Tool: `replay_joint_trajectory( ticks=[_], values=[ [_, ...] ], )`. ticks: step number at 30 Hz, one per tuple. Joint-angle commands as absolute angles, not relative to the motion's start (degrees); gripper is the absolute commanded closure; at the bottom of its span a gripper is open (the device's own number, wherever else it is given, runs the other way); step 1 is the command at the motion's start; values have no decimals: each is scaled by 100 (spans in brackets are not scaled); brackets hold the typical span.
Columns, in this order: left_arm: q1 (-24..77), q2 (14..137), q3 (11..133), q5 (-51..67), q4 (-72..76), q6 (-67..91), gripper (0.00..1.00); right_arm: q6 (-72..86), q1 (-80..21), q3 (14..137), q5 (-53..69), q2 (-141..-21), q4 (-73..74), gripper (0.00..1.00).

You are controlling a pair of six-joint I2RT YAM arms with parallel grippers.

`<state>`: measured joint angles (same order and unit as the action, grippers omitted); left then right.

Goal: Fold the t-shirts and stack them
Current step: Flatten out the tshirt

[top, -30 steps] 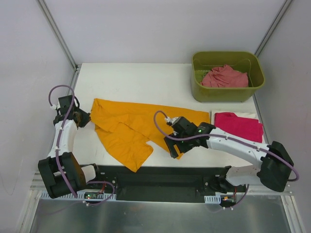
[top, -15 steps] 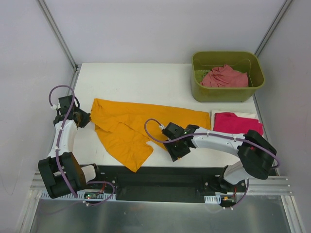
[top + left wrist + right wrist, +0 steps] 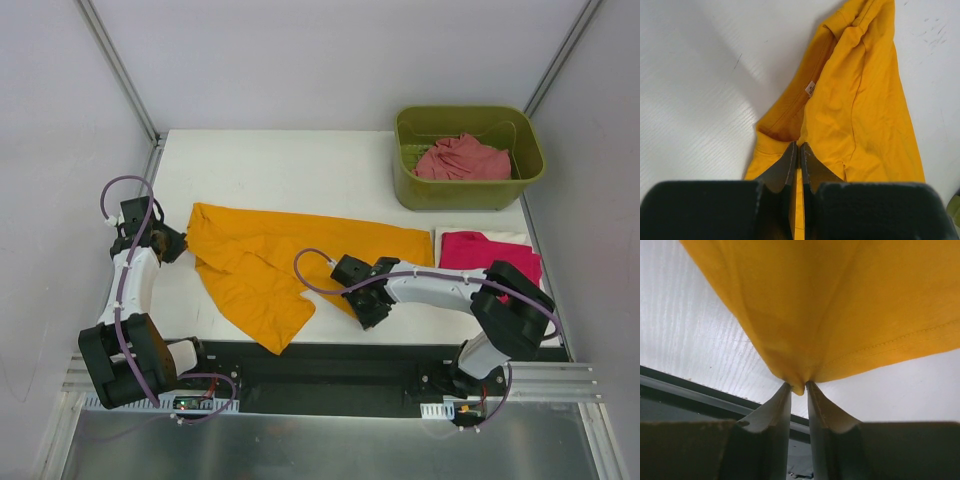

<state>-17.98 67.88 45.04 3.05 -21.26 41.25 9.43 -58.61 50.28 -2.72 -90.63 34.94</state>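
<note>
A: Item one, orange t-shirt (image 3: 270,265). Location?

B: Spread rumpled on the bench (image 3: 280,170), left of the olive bin (image 3: 470,112) and nearer the arms than it. Not yet folded.

A: Item two, left tool (image 3: 798,147). Condition?

B: Clenched tight, with a sliver of orange cloth between its fingers. It grips the shirt near the collar, at the end farthest from the bin.

A: Item three, right tool (image 3: 799,387).

B: Pinched on a corner of the same shirt's hem. The cloth gathers to a point between the fingers and fans out from them. That corner sits by the bench's near edge, well left of the bin.

A: Remaining stock?

B: Magenta t-shirt (image 3: 492,258), folded flat, just in front of the bin. Salmon t-shirt (image 3: 462,158), crumpled, inside the bin.

A: Step in hand?

B: By my reading, the opening fold of the orange shirt, with both ends gripped.

A: Next move calls for?

B: Probably raising both grips together with the cloth taut between them, then carrying one edge over the other so the halves lie square. An uneven lift would likely twist it.
</note>
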Motion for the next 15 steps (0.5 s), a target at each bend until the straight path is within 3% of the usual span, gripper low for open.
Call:
replay_joint_trajectory(
  ticks=[1,2,3,15],
  values=[
    [-1775,6706,4474,395,-2083,4236,100,1098,-5827,5071,-632,-9404,3419,83],
    [-1767,6706,4508,396,-2083,4236,100,1116,-5766,5097,-694,-9378,3410,97],
    [-1767,6680,4535,413,-2083,4245,100,1116,-5731,5124,-738,-9256,3419,99],
    [-1775,6399,5475,984,-2083,4316,100,80,-4606,6038,-1826,-7006,3113,99]
  ],
)
